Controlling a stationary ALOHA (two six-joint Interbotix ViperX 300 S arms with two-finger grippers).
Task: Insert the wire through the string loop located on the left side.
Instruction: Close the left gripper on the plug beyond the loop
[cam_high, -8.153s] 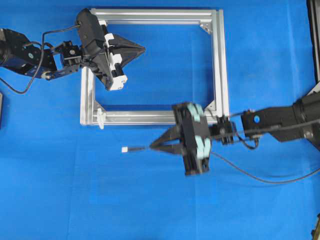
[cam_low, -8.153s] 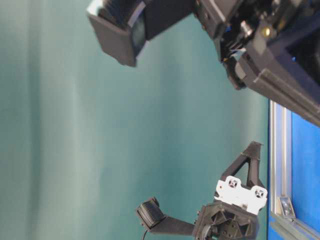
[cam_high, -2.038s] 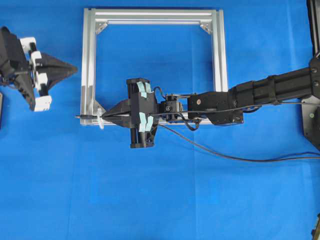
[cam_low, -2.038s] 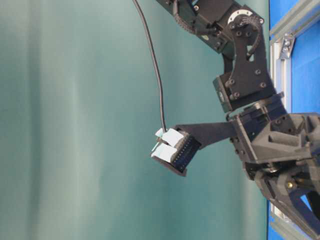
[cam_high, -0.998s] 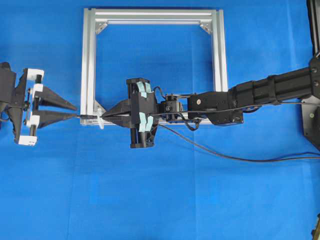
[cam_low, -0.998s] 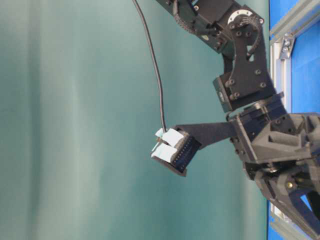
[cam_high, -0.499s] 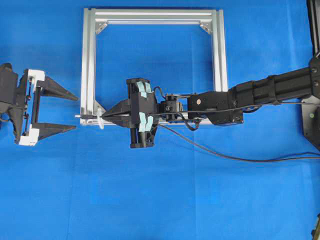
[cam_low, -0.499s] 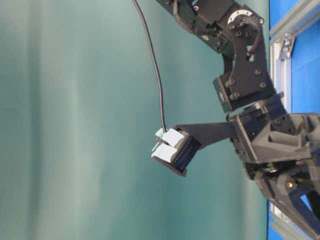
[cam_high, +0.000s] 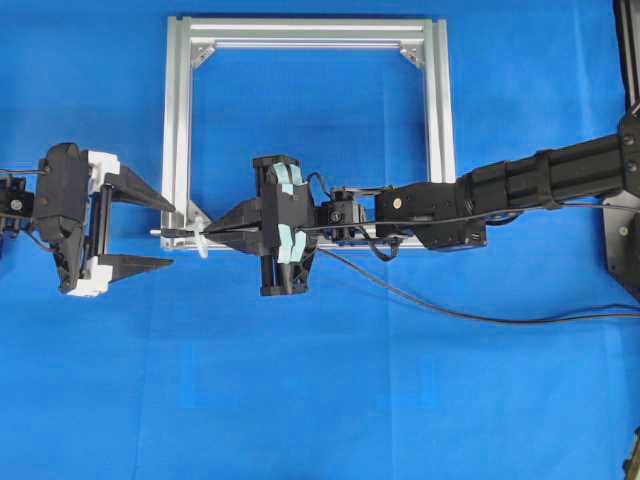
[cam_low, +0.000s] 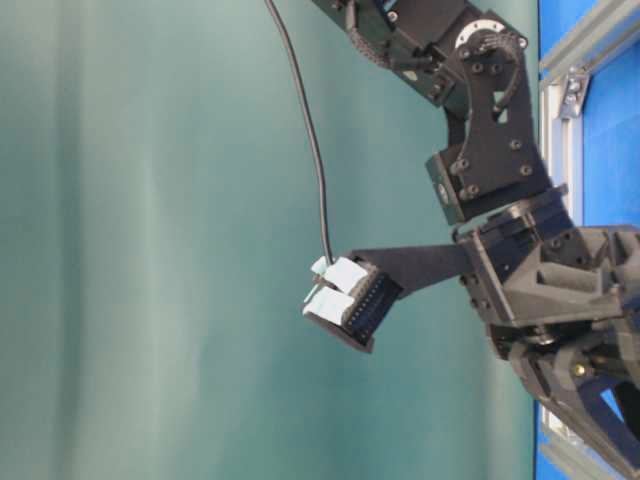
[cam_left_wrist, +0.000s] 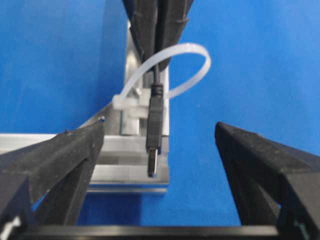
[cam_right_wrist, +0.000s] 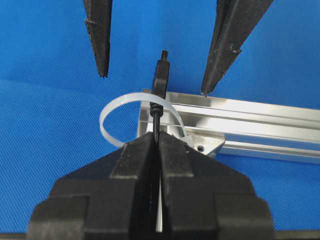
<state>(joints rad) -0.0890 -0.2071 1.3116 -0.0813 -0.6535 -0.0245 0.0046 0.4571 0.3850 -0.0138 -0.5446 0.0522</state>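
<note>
Wire passing through the loop
Right pincer is pinching the wire tight, plug poking past the string loop; left pincer is gaping wide, flanking the plug, holding nothing.

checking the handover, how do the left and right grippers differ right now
The left gripper has its jaws spread wide and holds nothing; the right gripper is clamped shut on the wire. The left sits outside the frame, the right reaches from inside it. Both point at the string loop, with black tapered fingers.
</note>
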